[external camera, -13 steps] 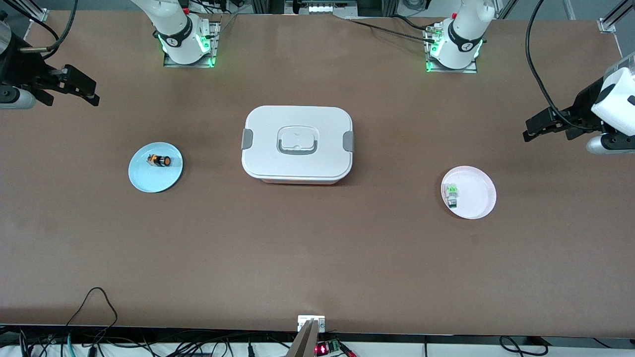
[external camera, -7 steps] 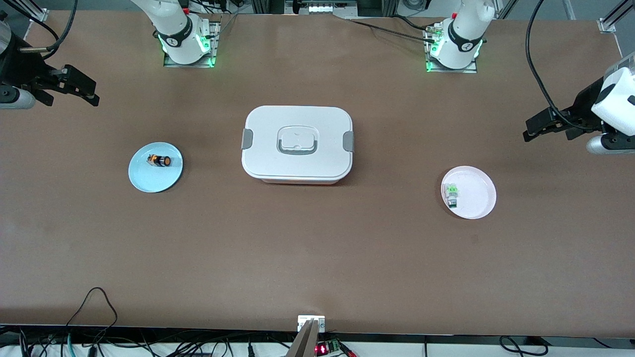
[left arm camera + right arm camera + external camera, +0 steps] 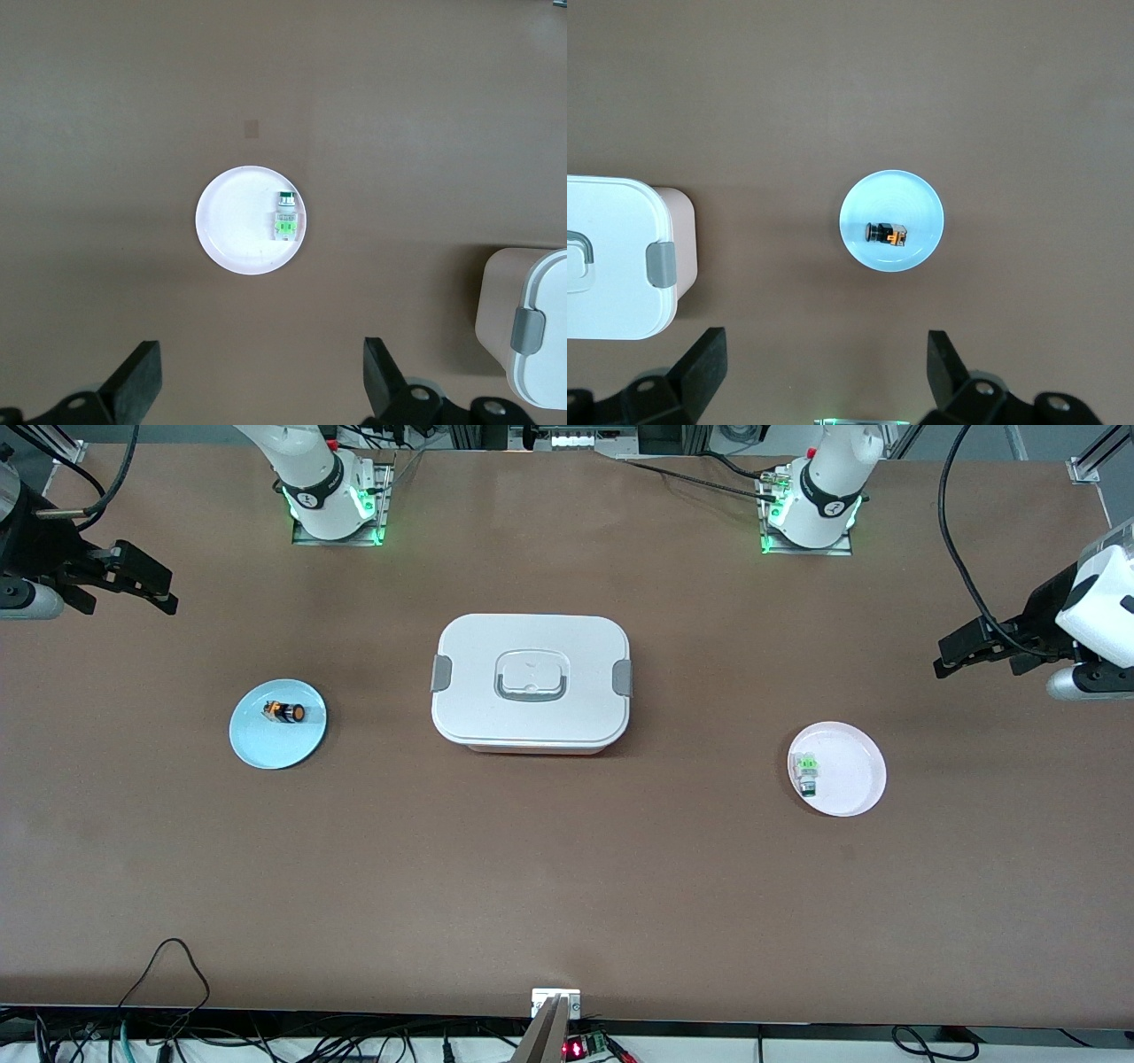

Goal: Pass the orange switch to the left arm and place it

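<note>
Both grippers hang high and empty with their fingers spread wide: the right gripper (image 3: 146, 591) is up over the table edge at the right arm's end, about ten o'clock from the box in the front view, and the left gripper (image 3: 966, 654) is over the left arm's end, near three o'clock from it; each arm looks to be waiting. Working from the front camera's edge of the table inward, the pink plate (image 3: 855, 779) comes first, at roughly four o'clock from the box, carrying the green-and-white switch (image 3: 805, 771), which is not the target. Next is the blue plate (image 3: 266, 744) at about nine o'clock from the box, and on it lies the orange switch (image 3: 285, 712), on its side near the plate's centre. Its long axis runs along the table's length, with the round black head facing three o'clock, toward the box (image 3: 532, 682), and the orange body facing nine o'clock. I judge it light, rigid and small, with a round smooth body that could roll or slip on the plate, so a grip across the black barrel, fingers closing square to the long axis, seems safest; the right gripper (image 3: 824, 372), seen looking down on the orange switch (image 3: 888, 234), is the closer one. The closed box sits mid-table between the plates, squarely in any straight handover path.
</note>
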